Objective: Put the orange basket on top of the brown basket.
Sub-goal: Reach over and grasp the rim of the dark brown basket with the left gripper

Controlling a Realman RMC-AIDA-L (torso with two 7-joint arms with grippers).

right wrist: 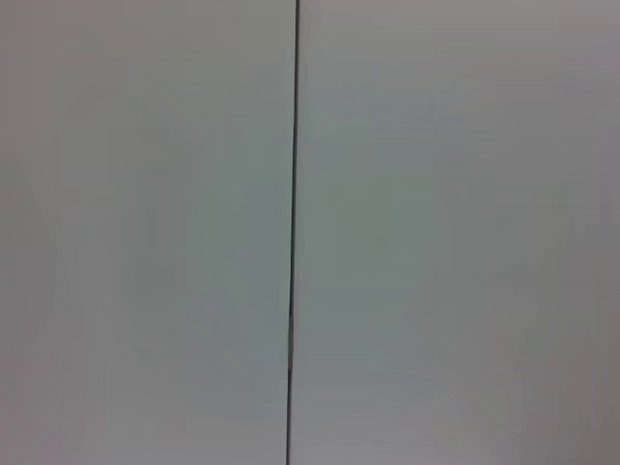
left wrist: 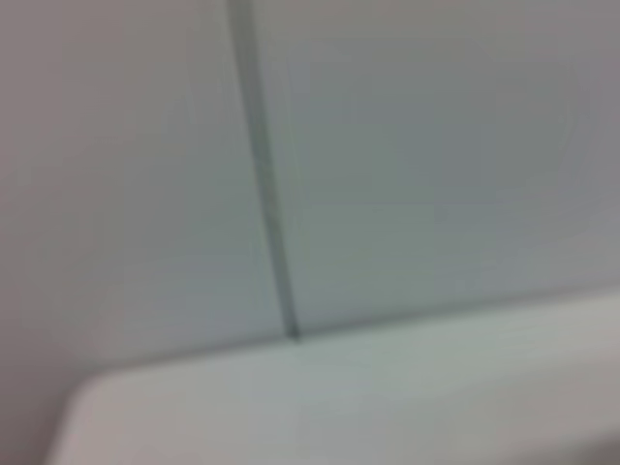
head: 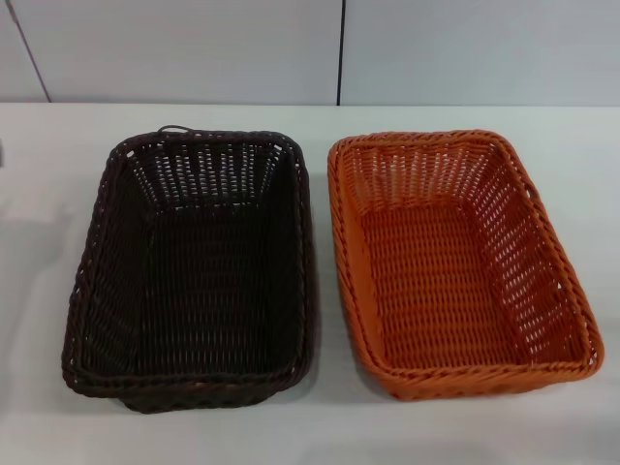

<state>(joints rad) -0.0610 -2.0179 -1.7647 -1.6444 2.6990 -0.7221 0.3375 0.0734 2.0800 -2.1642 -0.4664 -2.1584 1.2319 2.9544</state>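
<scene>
Nearest me, the orange basket (head: 455, 266) sits on the right of the white table (head: 39, 407), just beside the brown basket (head: 194, 266). It looks light and stiff; I'd pinch its braided rim. Neither gripper shows, so I cannot tell their state.

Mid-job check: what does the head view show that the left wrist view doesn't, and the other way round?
Only the head view shows the orange basket and the brown basket, side by side, apart, both empty, nothing stacked yet. The left wrist view adds nothing of its own: no basket, no hand. Both show the white table and the grey wall with a dark vertical seam. Neither shows either hand.
</scene>
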